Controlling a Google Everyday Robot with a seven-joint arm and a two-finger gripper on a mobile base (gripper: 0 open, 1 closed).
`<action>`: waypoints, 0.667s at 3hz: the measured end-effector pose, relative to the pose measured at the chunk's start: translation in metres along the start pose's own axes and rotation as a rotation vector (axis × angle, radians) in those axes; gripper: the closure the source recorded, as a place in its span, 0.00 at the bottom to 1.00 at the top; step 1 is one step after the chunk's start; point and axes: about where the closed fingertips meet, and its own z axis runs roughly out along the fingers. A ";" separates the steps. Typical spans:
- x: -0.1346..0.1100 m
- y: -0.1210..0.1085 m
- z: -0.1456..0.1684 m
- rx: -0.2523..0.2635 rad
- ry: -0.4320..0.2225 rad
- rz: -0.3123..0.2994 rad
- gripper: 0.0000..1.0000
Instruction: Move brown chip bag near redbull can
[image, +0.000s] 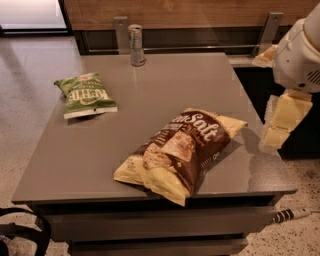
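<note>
The brown chip bag (182, 147) lies flat near the table's front edge, right of centre, dark brown with pale yellow ends and white "Salt" lettering. The redbull can (136, 45) stands upright at the table's far edge, left of centre, well apart from the bag. My gripper (280, 122), pale yellow under a white arm, hangs off the table's right edge, to the right of the bag and not touching it. It holds nothing that I can see.
A smaller green chip bag (86, 96) lies on the grey table (150, 90) at the left. A wood-panelled wall with metal brackets runs behind. A dark strap (30, 230) lies on the floor at the front left, and a cable (290, 215) at the front right.
</note>
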 end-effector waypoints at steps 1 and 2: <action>-0.022 0.001 0.057 -0.079 -0.070 -0.143 0.00; -0.045 0.003 0.103 -0.128 -0.139 -0.250 0.00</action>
